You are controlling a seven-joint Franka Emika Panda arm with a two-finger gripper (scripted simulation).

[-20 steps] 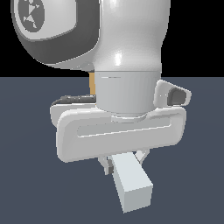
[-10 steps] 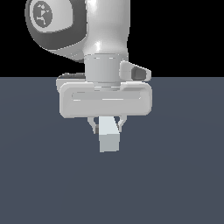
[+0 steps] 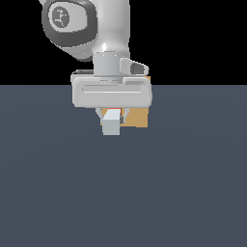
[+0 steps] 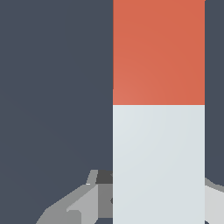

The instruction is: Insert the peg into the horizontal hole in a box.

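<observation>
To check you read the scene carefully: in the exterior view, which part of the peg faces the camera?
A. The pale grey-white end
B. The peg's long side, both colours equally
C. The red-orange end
A: the peg shows its pale end face foremost, with only a red-orange sliver behind it between the fingers.

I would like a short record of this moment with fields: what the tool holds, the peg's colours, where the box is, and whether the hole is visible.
tool: tool shut on the peg
peg colours: pale grey-white half and red-orange half, both clear in the wrist view
box: tan box behind the tool, mostly hidden
hole: not visible
</observation>
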